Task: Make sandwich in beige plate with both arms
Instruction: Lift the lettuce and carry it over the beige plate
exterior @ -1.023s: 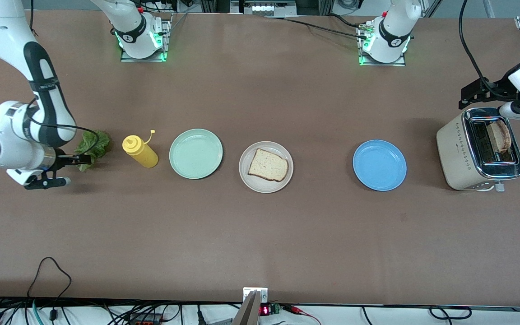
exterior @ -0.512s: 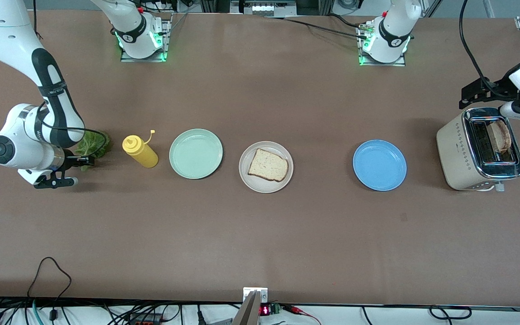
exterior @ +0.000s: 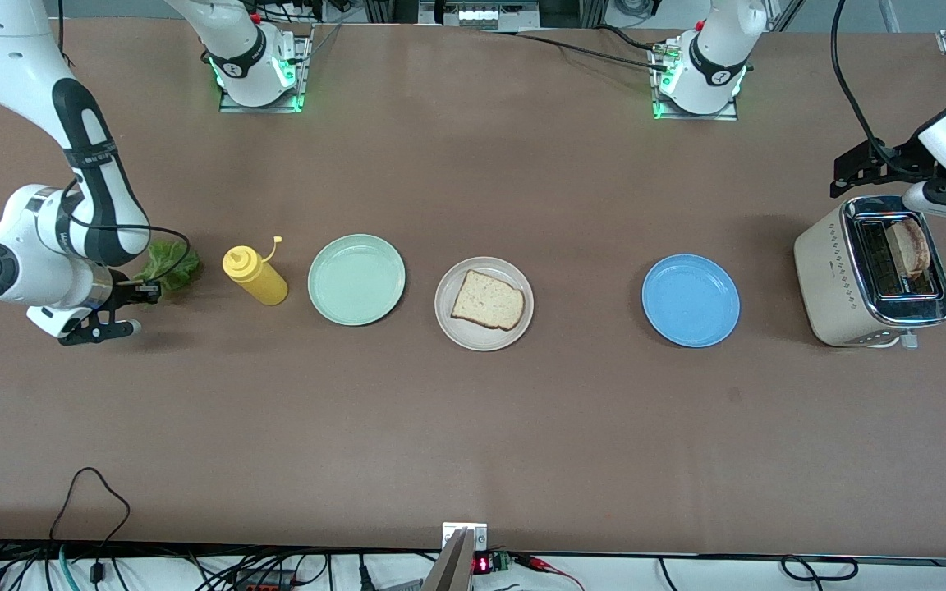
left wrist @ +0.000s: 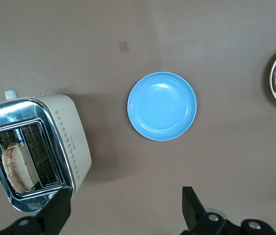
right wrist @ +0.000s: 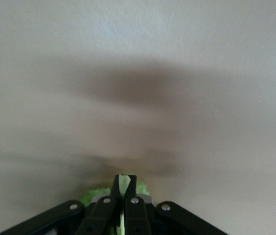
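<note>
The right gripper (exterior: 144, 287) sat at the right arm's end of the table, low by the tabletop, its two black fingers (right wrist: 124, 193) pinched together on the edge of the lettuce leaf (exterior: 169, 264); in the right wrist view a sliver of pale green (right wrist: 123, 182) showed between the closed tips. The rest of the ruffled leaf spread out from the fingertips toward the yellow squeeze bottle (exterior: 254, 275), which lay tilted just beside it.

The beige plate (exterior: 450, 320) lay near the middle of the table, well apart from that gripper, between a mint-green plate (exterior: 356, 279) and a blue plate (exterior: 691, 300). One slice of bread (exterior: 488, 300), light-crumbed with a brown crust, lay flat on it.

The right arm bent down from its base with its white wrist upright, fingers pointing almost straight down at the table. The left gripper (left wrist: 126, 210) hung in the air over the edge of the toaster (exterior: 830, 279) at the left arm's end of the table, its fingers (left wrist: 189, 205) spread wide and holding nothing. The toaster was cream-sided with a chrome top, and a second browned slice (exterior: 908, 246) stood upright in one slot.

The table (exterior: 473, 427) was a matte brown surface.
</note>
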You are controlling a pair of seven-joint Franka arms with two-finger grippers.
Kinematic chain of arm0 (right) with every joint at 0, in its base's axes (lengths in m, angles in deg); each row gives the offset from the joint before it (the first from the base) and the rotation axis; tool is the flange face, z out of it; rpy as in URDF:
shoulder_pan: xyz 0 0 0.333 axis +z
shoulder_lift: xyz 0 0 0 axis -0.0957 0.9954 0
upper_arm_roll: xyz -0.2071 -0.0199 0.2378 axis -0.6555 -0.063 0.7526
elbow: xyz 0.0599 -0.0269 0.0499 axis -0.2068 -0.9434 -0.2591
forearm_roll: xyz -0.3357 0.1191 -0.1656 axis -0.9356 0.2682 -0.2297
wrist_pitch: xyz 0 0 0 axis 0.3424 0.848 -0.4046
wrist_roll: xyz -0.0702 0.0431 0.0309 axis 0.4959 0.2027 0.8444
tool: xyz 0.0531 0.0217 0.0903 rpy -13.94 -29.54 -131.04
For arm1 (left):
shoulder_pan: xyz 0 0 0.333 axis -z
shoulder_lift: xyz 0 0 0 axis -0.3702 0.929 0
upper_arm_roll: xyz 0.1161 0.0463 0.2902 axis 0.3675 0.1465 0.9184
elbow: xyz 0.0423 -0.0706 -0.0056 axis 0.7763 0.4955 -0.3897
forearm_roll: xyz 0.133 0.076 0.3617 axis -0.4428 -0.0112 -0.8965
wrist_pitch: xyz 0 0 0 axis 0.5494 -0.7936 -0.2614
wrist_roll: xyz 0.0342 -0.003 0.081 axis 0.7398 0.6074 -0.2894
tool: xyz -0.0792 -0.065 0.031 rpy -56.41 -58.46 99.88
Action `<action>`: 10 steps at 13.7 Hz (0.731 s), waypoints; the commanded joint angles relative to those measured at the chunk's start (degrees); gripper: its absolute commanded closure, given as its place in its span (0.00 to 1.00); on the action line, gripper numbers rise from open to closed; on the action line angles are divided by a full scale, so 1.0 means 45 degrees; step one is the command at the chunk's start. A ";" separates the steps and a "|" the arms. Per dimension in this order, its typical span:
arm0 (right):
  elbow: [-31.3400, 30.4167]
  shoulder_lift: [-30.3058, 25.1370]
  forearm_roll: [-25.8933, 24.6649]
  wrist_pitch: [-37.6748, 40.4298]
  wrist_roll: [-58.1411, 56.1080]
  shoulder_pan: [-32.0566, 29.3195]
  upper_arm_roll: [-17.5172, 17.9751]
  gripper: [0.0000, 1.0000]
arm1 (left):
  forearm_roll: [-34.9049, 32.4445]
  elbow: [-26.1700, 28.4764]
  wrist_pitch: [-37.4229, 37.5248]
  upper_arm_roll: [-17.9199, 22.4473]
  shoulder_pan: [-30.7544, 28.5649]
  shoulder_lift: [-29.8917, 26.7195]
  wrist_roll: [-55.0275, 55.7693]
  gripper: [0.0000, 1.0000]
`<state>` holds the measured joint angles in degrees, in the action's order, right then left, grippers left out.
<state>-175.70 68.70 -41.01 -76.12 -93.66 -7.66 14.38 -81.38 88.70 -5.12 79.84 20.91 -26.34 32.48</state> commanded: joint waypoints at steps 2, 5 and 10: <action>0.0607 -0.1308 -0.0110 0.1260 -0.1139 -0.0083 0.0156 1.00 | 0.0005 -0.0473 0.0417 -0.0187 0.0044 0.0187 0.0115 0.00; 0.1874 -0.1855 0.0027 0.2471 -0.3302 -0.0025 0.0468 1.00 | 0.0005 -0.0492 0.0417 -0.0208 0.0044 0.0168 0.0116 0.00; 0.4764 -0.2170 0.0105 0.6336 -0.4559 -0.0025 0.1930 1.00 | 0.0024 -0.0492 0.0437 -0.0208 0.0025 0.0187 0.0135 0.00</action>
<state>-159.44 58.68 -40.88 -53.62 -112.36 -7.43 20.23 -81.38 88.35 -4.64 79.01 20.98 -26.34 32.51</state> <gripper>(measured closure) 0.965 0.000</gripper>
